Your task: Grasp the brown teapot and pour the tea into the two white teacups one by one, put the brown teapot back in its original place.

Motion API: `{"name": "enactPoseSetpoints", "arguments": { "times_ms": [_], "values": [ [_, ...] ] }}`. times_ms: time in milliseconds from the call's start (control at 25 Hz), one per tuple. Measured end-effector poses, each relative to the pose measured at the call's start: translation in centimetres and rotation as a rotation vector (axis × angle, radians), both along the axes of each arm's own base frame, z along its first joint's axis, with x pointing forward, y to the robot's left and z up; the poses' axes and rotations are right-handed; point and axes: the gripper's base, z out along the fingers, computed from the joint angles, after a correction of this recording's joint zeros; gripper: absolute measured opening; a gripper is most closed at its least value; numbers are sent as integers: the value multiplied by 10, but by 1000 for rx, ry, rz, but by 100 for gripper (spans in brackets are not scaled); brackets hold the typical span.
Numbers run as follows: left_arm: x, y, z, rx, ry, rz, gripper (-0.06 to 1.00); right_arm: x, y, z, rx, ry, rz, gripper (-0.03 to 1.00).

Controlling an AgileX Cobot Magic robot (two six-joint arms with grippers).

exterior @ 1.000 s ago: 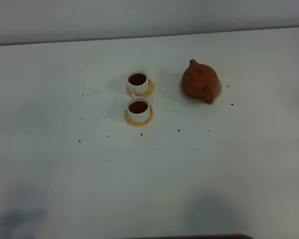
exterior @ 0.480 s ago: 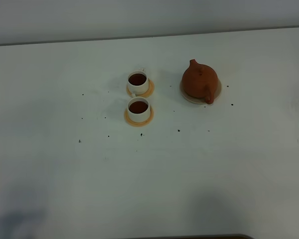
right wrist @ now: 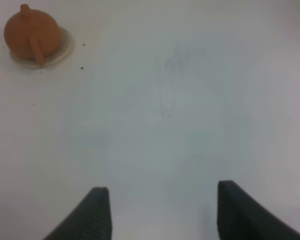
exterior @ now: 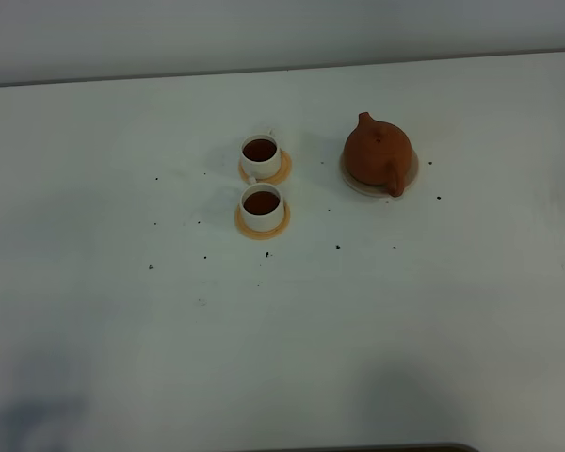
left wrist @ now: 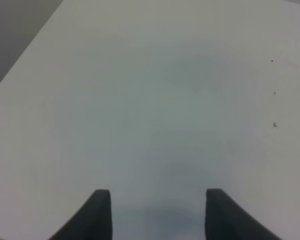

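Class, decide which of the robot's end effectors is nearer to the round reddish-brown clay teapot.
The right. The right end effector is open and sees the round reddish-brown clay teapot some way ahead; the left end effector, also open, sees only bare white table.

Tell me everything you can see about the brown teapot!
The brown teapot is round and reddish-brown, and looks like matte clay. It has a lid with a small knob, a short spout pointing toward the back of the table and a loop handle facing the front. It stands upright on a pale beige saucer that peeks out around its base, to the right of the two teacups. Nothing else touches it, and no gripper is near. The right wrist view shows it too.
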Motion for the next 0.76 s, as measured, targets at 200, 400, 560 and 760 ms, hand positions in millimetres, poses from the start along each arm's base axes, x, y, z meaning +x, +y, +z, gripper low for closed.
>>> {"name": "enactPoseSetpoints", "arguments": {
  "times_ms": [200,400,560,760],
  "values": [
    [0,0,0,0,0,0,43,-1,0,0,1,0,52,46],
    [0,0,0,0,0,0,43,-1,-1,0,-3,-3,91,46],
    [0,0,0,0,0,0,43,-1,-1,0,-4,-3,86,46],
    [0,0,0,0,0,0,43,0,-1,0,-5,-3,38,46]
  ]
}}
